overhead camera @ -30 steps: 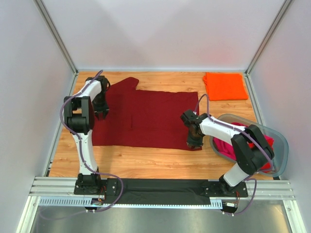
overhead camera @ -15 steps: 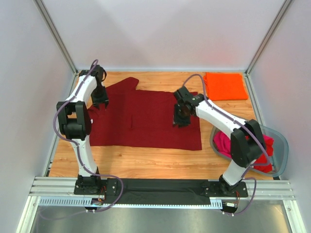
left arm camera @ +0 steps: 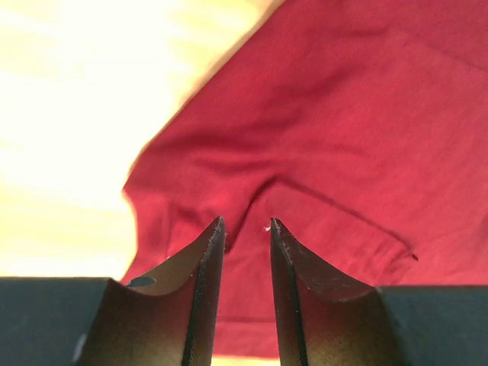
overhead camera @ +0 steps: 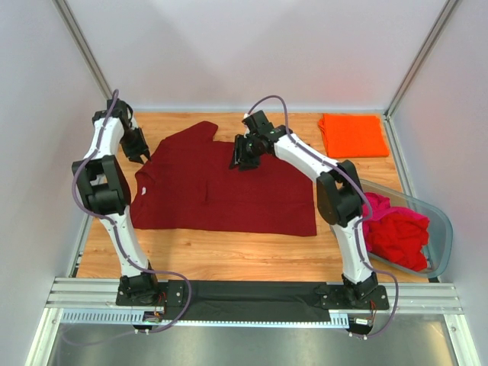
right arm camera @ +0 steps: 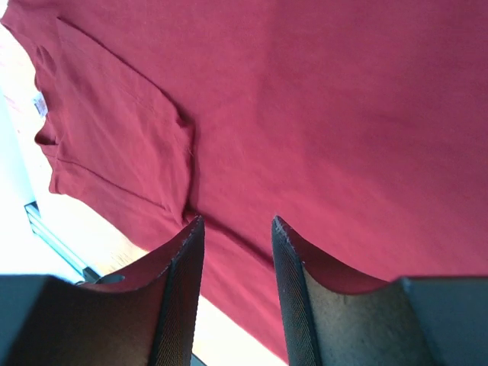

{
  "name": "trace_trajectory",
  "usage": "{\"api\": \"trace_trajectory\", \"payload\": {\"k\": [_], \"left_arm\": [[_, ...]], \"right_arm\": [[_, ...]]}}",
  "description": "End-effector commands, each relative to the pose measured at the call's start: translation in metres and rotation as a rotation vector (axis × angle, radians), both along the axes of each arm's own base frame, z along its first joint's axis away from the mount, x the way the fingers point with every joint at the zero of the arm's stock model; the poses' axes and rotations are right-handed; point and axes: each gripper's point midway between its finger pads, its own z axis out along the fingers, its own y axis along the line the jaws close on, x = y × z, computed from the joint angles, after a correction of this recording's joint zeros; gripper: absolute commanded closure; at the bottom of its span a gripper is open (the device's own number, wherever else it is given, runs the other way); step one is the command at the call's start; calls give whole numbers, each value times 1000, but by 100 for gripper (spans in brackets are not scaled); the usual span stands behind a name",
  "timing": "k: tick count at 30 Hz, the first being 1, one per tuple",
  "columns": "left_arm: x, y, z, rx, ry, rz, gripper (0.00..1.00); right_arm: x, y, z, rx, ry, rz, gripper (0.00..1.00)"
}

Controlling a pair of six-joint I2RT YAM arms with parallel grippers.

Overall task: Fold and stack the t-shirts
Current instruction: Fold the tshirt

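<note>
A dark maroon t-shirt [overhead camera: 229, 191] lies spread flat on the wooden table, its sleeve pointing to the far left. My left gripper [overhead camera: 142, 155] hovers at the shirt's far left edge, open, with nothing between its fingers [left arm camera: 245, 225]; maroon cloth [left arm camera: 343, 114] and the shirt's edge show below it. My right gripper [overhead camera: 238, 158] is over the shirt's far edge beside the sleeve, open and empty [right arm camera: 238, 221], with the cloth [right arm camera: 343, 114] beneath. A folded orange t-shirt [overhead camera: 352, 135] lies at the far right.
A grey translucent tub [overhead camera: 444, 229] stands at the right edge and holds a bunched magenta-pink shirt [overhead camera: 377, 206] and a red one [overhead camera: 400, 240]. White walls and metal posts enclose the table. A black rail runs along the near edge.
My right arm swung from the shirt's near right hem to its far edge, and its jaws widened. My left arm moved further back and to the left.
</note>
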Motion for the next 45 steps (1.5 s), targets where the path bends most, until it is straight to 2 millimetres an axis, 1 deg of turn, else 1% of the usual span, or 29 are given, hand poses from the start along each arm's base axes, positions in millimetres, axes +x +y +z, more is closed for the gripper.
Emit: {"api": "trace_trajectory", "payload": {"k": [1,4,5,6,7,8,10,11,15,17,19,26,32,34,35,37,38,41,45], "left_arm": [[14,-14,-11,-20,-10,-101,63],[17,-14,-20,-26,-13,-109,63],[17,-14,-23,-25,-10,-112,63],[18,-14,-29,-29,-1,-120,64],[19,-17,-31,-47,-2,-133,64],[21,-19,-33,-57,-4,-143,66],[21,-19,-38,-59,-1,-145,66],[21,-19,-39,-60,2,-145,66],[21,-21,-44,-71,0,-148,66],[19,-25,-47,-90,-1,-163,66],[20,-28,-45,-102,-20,-175,66],[11,-30,-52,-108,2,-178,66],[9,-33,-51,-105,-8,-191,67],[9,-33,-47,-98,-15,-196,67],[9,-33,-46,-97,-17,-196,67],[9,-33,-42,-95,-26,-200,67],[8,-33,-40,-93,-31,-202,67],[9,-35,-35,-89,-40,-211,67],[10,-42,-20,-46,-68,-241,68]], "right_arm": [[9,45,10,119,-25,45,58],[6,62,1,144,-1,56,60],[4,70,-7,146,5,66,60],[6,75,-8,156,-9,69,61],[4,81,-10,163,-6,73,61],[3,85,-18,165,-1,77,61],[4,92,-22,178,-3,85,62],[1,97,-28,177,3,94,62],[0,107,-36,200,0,115,61],[0,110,-39,200,-1,114,61],[1,110,-43,195,0,108,61],[1,111,-53,190,2,114,61],[0,114,-61,191,10,122,63],[0,113,-63,188,14,120,66],[0,113,-62,188,12,119,71],[0,113,-63,186,17,118,77],[-1,113,-64,184,19,117,82],[-2,113,-66,179,26,113,89],[-3,112,-69,175,37,108,94]]}}
